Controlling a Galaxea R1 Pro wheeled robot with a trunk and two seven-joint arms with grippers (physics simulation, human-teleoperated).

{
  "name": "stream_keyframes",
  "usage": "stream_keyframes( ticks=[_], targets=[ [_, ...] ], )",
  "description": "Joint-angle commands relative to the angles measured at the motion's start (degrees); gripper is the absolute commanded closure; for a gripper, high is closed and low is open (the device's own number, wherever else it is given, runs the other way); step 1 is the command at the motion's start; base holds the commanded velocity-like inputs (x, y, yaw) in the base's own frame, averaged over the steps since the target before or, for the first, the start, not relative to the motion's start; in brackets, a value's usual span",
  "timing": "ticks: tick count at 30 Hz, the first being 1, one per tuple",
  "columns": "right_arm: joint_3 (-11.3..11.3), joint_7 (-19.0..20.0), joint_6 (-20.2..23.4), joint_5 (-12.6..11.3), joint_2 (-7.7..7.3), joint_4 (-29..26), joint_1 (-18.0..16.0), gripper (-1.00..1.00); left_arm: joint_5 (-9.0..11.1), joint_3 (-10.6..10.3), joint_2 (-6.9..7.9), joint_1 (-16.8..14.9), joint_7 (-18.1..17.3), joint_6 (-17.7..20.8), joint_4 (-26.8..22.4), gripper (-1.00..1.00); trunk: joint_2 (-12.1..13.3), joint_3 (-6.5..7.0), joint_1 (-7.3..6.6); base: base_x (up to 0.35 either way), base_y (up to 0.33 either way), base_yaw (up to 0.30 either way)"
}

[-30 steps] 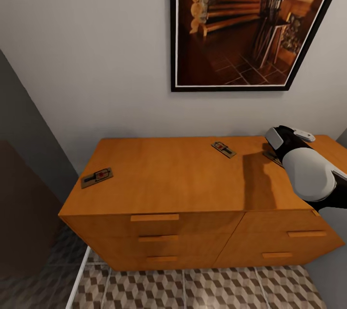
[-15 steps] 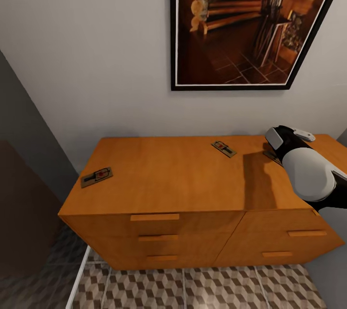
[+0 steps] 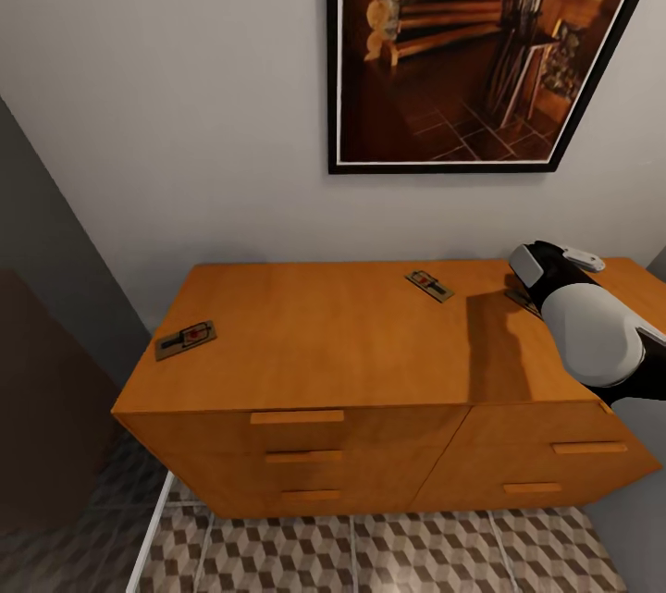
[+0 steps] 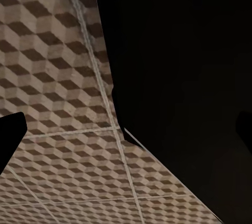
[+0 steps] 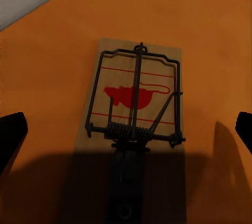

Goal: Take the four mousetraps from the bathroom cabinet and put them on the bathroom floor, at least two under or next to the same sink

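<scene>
right gripper (image 5: 126, 129): fingers spread wide, holding nothing
mousetrap (image 5: 134, 114): flat on cabinet (image 3: 351, 343), directly below, between the fingers
left gripper: fingers spread wide, holding nothing
risk: thin board, fingers may skid off or slide it

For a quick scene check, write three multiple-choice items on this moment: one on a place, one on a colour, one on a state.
1. Where do the two fully seen mousetraps lie in the head view?
A. on the floor
B. on the cabinet top
C. in a drawer

2. What colour is the mark on the trap under the right arm?
A. red
B. blue
C. green

3. How do the cabinet's drawers stand?
A. all shut
B. one pulled out
C. all removed

Key: 1 B, one mousetrap and another mousetrap rest on the cabinet. 2 A, the board bears a red mark. 3 A, the drawer fronts sit flush.
</scene>
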Motion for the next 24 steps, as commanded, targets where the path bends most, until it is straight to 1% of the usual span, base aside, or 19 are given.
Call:
stream_keyframes(
  ticks=[1, 24],
  targets=[
    [-0.65, 0.03, 0.51, 0.25, 0.03, 0.01, -0.01, 1.0, -0.02, -0.41, -0.02, -0.07, 0.14, -0.08, 0.12, -1.0, -0.02, -0.05, 0.0, 0.0, 0.0, 0.0],
    [-0.71, -0.01, 0.5, 0.25, -0.01, 0.01, -0.01, 1.0, -0.03, -0.41, 0.07, -0.07, 0.14, -0.08, 0.14, -1.0, -0.02, -0.05, 0.0, 0.0, 0.0, 0.0]
  ],
)
